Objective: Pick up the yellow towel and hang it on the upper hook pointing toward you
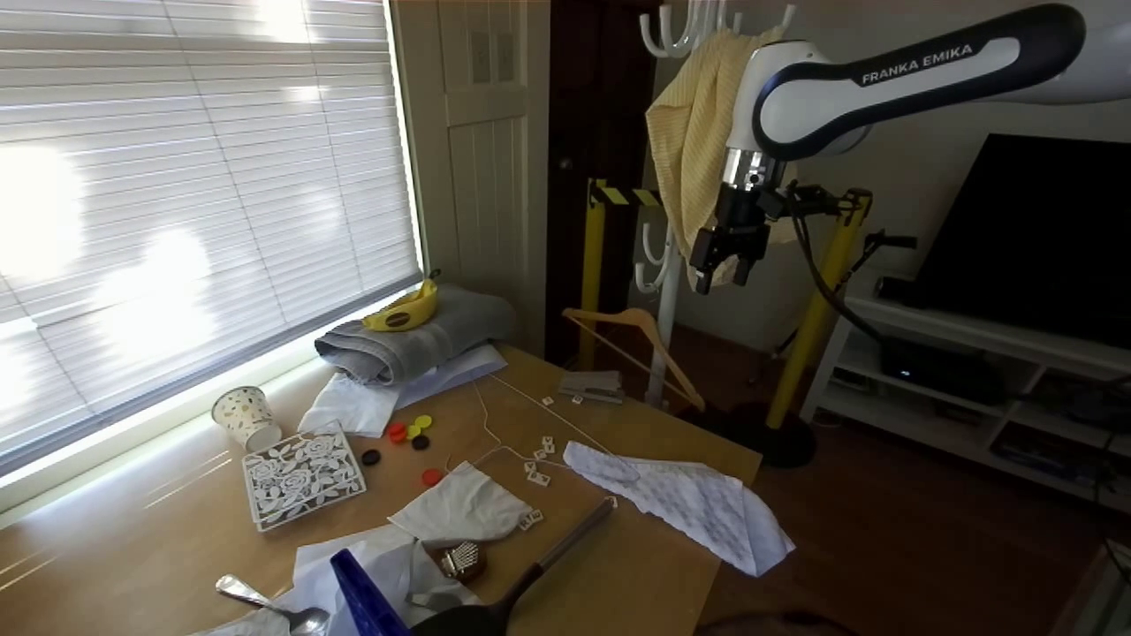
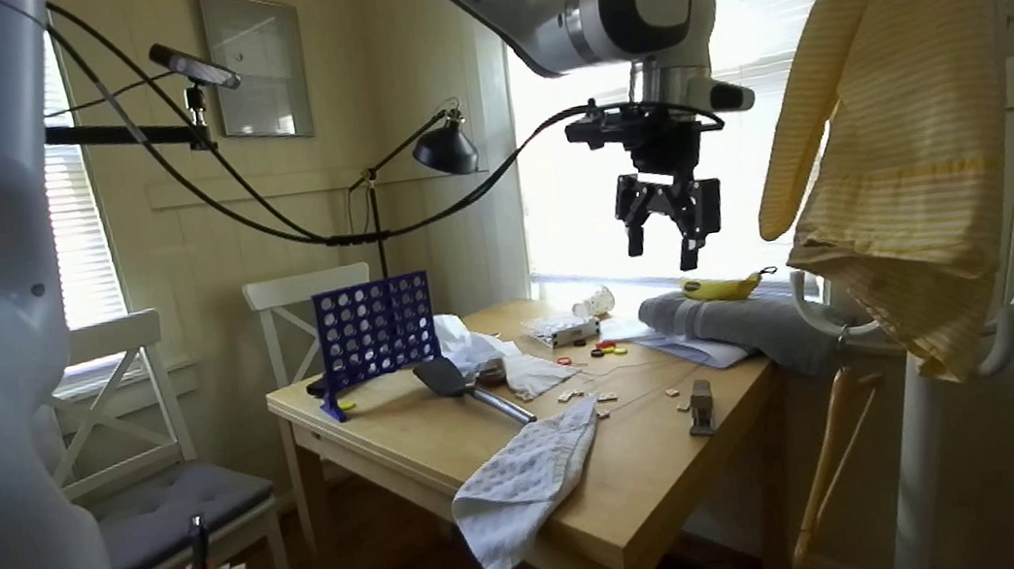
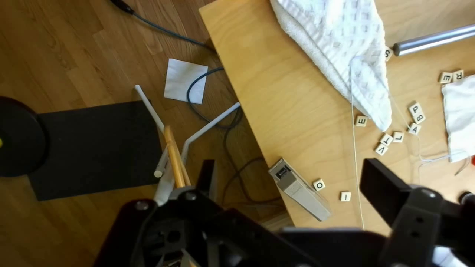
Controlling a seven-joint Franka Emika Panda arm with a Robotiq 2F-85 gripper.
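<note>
Arm (image 1: 919,78): stretched out high in both exterior views, its white and black links bent so that the wrist drops straight down.
Gripper (image 2: 661,250): I see it pointing down, well above the table (image 3: 259,81), its two fingers (image 3: 382,193) spread wide apart; in an exterior view a gap shows between it and the towel (image 2: 919,103).
Towel: draped high on the rack (image 2: 918,465) in long loose folds, soft pale yellow with fine stripes, the lower end narrowing; I can't tell which of the upper hooks (image 1: 669,37) carries it.
Rack: smooth white post, curved hooks at two levels.
Hanger (image 1: 658,340): bare wood with sloping shoulders, hanging low on the rack.
Table: pale smooth wood, square at the corner I see.
Cloth (image 3: 334,44): white waffle weave, trailing over the table's edge.
Roll (image 2: 718,320): thick grey fabric, with a yellow banana shape (image 2: 715,288) lying on top.
Lattice (image 1: 305,475): white, cut into roses and leaves.
Cup (image 1: 243,413): speckled, lying on its side just beside the lattice.
Tiles (image 3: 319,184): small lettered squares.
Stapler (image 3: 304,196): grey and boxy, near the table's edge.
</note>
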